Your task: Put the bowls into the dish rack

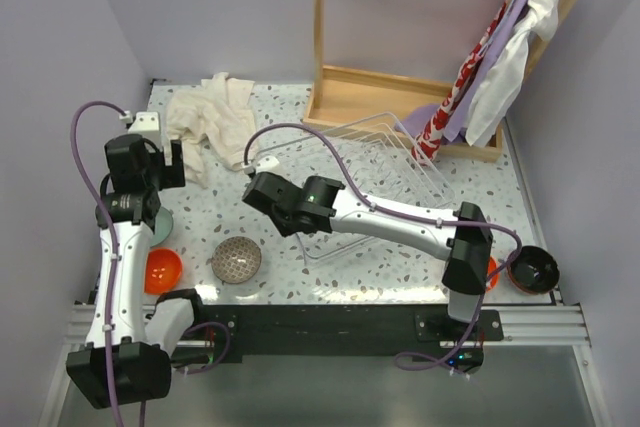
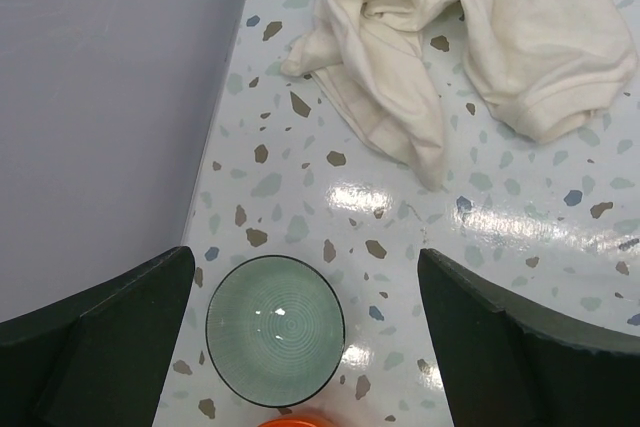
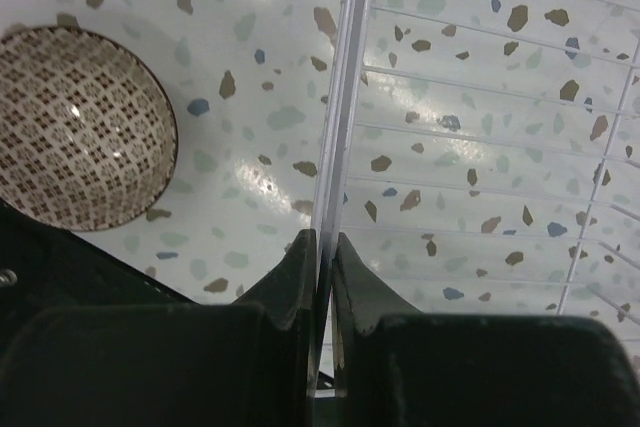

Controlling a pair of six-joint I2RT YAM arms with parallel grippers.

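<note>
The clear wire dish rack [image 1: 385, 172] stands mid-table in front of a wooden frame. My right gripper [image 1: 288, 219] is shut on the rack's near-left rim bar [image 3: 345, 97]; in the right wrist view the gripper [image 3: 322, 247] pinches that bar. The grey-speckled bowl [image 1: 236, 260] sits left of it, also in the right wrist view [image 3: 75, 127]. My left gripper [image 2: 305, 267] is open and empty above a pale green bowl [image 2: 275, 330], which lies nearer the left finger. An orange bowl [image 1: 163, 269] sits beside it. A dark brown bowl [image 1: 535, 269] and another orange bowl [image 1: 492, 269] sit at the front right.
A crumpled cream cloth [image 1: 215, 117] lies at the back left, also in the left wrist view [image 2: 470, 37]. The wooden frame [image 1: 390, 97] holds hanging red-and-white cloths [image 1: 490, 57]. The left wall [image 2: 100, 97] is close to the left gripper.
</note>
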